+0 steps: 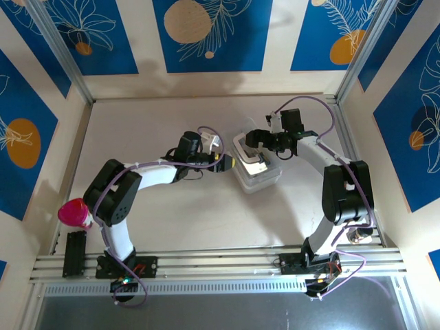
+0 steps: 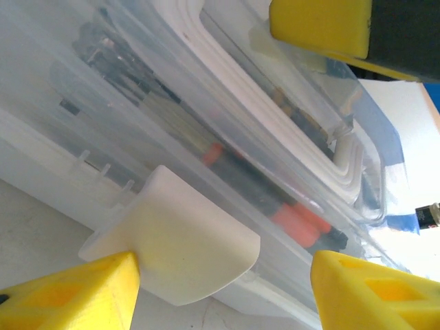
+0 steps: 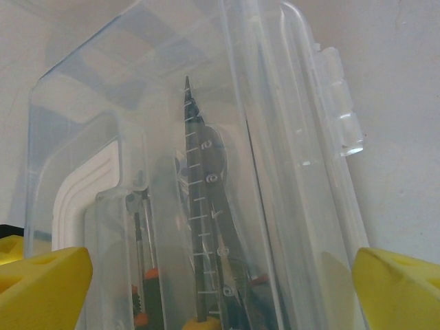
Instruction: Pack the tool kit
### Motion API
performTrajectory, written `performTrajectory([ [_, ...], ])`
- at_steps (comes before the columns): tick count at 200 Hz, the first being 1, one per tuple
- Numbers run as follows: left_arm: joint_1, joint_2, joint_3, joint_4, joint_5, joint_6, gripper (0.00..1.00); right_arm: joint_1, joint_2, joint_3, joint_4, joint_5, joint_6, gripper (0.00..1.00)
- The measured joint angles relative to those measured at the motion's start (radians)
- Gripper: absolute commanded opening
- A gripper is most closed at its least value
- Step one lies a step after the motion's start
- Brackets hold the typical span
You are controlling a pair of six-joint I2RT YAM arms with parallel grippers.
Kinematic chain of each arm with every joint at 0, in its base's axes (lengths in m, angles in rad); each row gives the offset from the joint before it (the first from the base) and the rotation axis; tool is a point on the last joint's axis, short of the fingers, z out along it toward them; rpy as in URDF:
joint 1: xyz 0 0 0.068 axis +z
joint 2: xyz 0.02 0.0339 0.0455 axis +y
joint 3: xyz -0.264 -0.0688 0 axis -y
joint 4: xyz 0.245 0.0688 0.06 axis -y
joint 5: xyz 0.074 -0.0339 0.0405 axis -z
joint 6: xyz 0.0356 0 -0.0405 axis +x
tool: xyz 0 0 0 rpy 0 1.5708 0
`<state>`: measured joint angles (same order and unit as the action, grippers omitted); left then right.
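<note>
case point(image 1: 258, 175): stiff, slick, likely light
hold: white latch point(image 2: 185, 240)
left gripper point(image 2: 220, 292): jaws spread about latch
right gripper point(image 3: 220, 289): jaws spread astride case

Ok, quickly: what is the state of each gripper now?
Left gripper: open, either side of the latch.
Right gripper: open wide, at the case.

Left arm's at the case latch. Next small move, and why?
Probably press the white latch shut against the clear case. The jaws of the left gripper stand open either side of it, it seems to stick out unfastened, tools lie inside, and the right gripper flanks the case, jaws open.
</note>
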<state>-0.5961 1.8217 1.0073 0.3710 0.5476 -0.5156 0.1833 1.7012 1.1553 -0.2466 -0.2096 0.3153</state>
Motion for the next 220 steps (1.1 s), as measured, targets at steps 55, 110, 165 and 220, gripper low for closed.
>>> performTrajectory([
  [55,0.001,0.013,0.000,0.024,0.002,-0.017,0.66,0.000,0.005,0.004,0.000,0.000,-0.001,0.97],
  [110,0.005,0.026,0.000,0.042,0.006,-0.037,0.65,0.000,0.005,0.004,0.000,-0.001,-0.004,0.97],
  [165,0.007,0.033,0.000,0.051,0.010,-0.037,0.64,0.000,0.011,0.008,0.000,-0.001,-0.008,0.97],
  [220,0.005,0.074,-0.004,0.052,0.010,-0.045,0.64,0.000,0.012,0.010,0.000,-0.003,-0.008,0.97],
])
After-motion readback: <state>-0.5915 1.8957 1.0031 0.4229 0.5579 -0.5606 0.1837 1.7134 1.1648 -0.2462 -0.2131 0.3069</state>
